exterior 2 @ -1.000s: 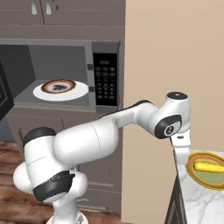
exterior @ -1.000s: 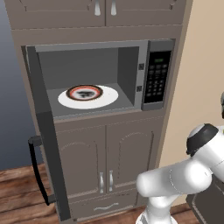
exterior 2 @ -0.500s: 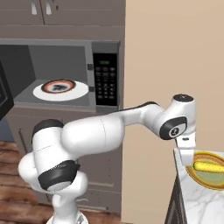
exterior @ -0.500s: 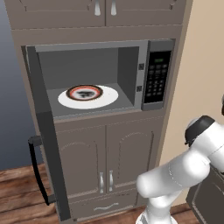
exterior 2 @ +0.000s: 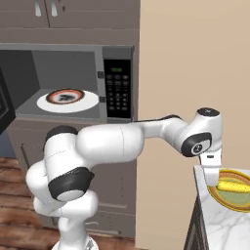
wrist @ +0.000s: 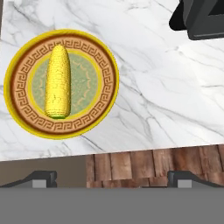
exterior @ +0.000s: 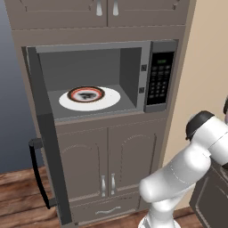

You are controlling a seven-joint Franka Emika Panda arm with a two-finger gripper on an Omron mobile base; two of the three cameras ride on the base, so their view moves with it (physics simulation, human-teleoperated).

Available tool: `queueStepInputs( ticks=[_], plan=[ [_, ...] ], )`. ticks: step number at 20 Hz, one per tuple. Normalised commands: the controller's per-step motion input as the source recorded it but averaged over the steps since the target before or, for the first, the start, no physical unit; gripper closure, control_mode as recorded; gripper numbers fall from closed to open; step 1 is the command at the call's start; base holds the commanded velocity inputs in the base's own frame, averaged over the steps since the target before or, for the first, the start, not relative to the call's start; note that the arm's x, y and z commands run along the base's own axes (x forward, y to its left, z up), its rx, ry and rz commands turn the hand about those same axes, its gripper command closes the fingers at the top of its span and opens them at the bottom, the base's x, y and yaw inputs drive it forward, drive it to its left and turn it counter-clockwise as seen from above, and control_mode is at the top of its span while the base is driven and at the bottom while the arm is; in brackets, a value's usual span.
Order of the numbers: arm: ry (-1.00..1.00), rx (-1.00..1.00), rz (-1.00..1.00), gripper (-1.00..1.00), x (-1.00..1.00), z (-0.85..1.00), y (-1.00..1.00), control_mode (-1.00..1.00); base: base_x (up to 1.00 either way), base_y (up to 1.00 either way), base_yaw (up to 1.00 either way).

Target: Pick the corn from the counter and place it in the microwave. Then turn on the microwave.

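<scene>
The jaws [wrist: 112, 177] stand fully spread and hold nothing; in the hand view their two dark tips rise at the bottom edge, over the table's front lip with wooden floor showing below. In the right base view the hand hangs just above the near corner of the table [exterior 2: 215, 224], pointing down.

The corn [wrist: 58, 82] lies on its side in the middle of a round yellow-rimmed dish [wrist: 101, 52] with a brown key-pattern band, up and to the left of the jaws in the hand view and not yet under them. The dish rests flat on the pale marbled table, near its front edge. A dark boxy object [wrist: 199, 17] sits at the far corner of that view, well apart from the dish.

The cob looks stiff and light, with bumpy kernels that should give the pads some bite, though its round tapered body could roll or squirt out if pinched near the narrow end. A grip across the thick middle, jaws set crosswise to its length, seems the safest hold.

Counted: one corn cob, one patterned dish under it, one microwave [exterior: 158, 80]. The microwave's door [exterior: 46, 133] hangs wide open, and inside sits one white plate [exterior: 109, 100] bearing one dark-rimmed dish [exterior: 86, 94].
</scene>
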Motion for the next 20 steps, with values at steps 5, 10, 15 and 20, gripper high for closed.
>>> queueStepInputs(
  ticks=[5,10,15,20],
  plan=[
    [0.00,0.02,-0.02,-1.00,0.09,-0.13,-0.17,-1.00,0.00,0.00,0.00],
    [0.00,0.02,-0.01,-1.00,0.10,-0.14,-0.15,-1.00,0.00,0.00,0.00],
    [0.00,0.01,0.00,-1.00,0.12,-0.10,-0.17,-1.00,0.00,0.00,0.00],
    [0.00,0.03,0.00,-1.00,0.11,-0.11,-0.17,-1.00,0.00,0.00,0.00]
  ],
)
